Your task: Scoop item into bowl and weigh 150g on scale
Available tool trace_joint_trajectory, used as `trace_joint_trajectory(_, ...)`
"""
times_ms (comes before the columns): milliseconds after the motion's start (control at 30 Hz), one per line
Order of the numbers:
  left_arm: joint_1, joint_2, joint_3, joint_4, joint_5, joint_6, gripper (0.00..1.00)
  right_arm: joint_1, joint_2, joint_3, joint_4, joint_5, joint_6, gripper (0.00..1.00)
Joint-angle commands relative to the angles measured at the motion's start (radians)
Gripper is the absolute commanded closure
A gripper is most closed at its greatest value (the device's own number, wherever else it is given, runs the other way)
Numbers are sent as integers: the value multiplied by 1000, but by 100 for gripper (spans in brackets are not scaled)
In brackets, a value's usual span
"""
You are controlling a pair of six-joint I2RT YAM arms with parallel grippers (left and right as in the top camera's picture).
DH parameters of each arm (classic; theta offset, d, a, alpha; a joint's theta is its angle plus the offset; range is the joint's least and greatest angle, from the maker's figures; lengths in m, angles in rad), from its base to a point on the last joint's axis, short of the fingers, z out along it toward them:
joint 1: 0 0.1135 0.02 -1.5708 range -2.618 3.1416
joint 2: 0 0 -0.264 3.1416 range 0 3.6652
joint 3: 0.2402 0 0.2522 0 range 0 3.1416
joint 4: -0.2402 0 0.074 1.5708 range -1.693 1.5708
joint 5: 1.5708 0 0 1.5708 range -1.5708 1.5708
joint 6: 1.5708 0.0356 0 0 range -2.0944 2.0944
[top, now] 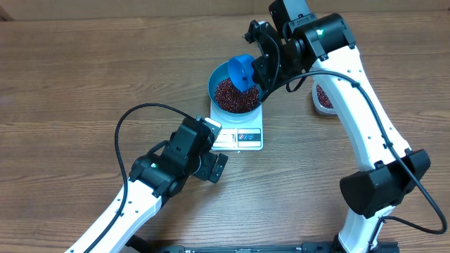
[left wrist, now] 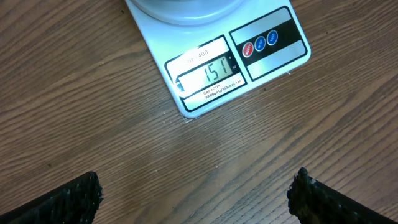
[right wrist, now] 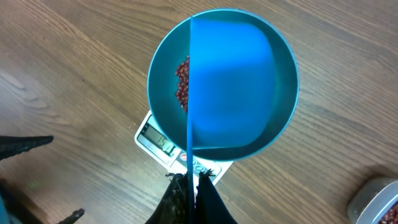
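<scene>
Down in front of the scale (left wrist: pixel 205 74), the left fingers (left wrist: pixel 68 199) hang spread wide above the worktop (left wrist: pixel 93 93), holding nothing. On the scale sits the blue bowl (top: pixel 216 76) with the beans (top: pixel 235 100) in it; above the scale, the right fingers (right wrist: pixel 211 202) pinch the handle of a blue scoop (top: pixel 241 70).

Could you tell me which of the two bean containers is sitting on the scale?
The round blue bowl; the clear tub sits on the table beside the scale.
</scene>
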Motion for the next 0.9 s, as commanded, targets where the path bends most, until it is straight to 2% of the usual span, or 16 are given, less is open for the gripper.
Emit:
trace_joint_trajectory(0,6,2,22,1,8,11,0,-7,-23,-51,29,11,-6,96)
trace_joint_trajectory(400,6,2,22,1,8,11,0,35,-4,-177,180,212,51,96)
trace_joint_trajectory(867,6,2,22,1,8,11,0,121,90,-184,215,394,77,96)
